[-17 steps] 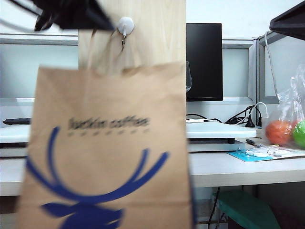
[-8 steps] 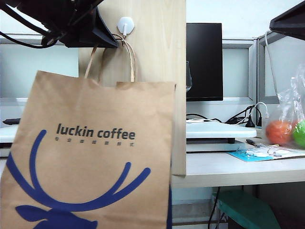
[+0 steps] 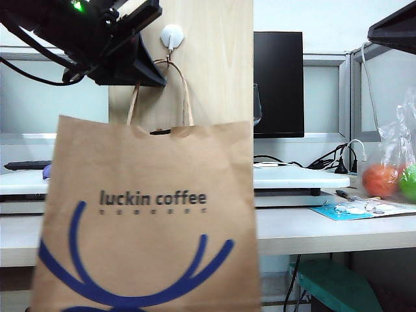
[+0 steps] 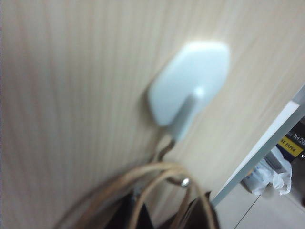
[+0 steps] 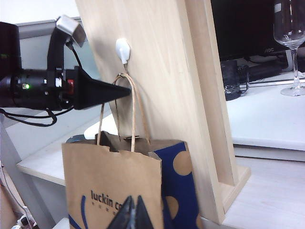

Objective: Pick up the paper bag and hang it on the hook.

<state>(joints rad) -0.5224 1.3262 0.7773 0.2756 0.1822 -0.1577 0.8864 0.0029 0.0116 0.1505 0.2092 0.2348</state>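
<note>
My left gripper [image 5: 126, 89] is up at the board [image 3: 214, 58], its jaws pinched together on the bag's loop handles [image 5: 132, 109] just below the hook [image 3: 171, 35]. In the left wrist view the handles [image 4: 143, 186] loop over the hook's [image 4: 188, 90] metal prong. The bag [image 3: 149, 214] hangs from the hook, filling the near left of the exterior view, its "luckin coffee" print facing me. My right gripper [image 5: 133, 214] sits high and near, jaws together and holding nothing, pointing at the bag [image 5: 114, 186]. Far right on the table [image 3: 325, 231] lies a clear bag of fruit [image 3: 390, 175], and a wine glass [image 5: 291, 43] stands behind the board [image 5: 162, 71].
</note>
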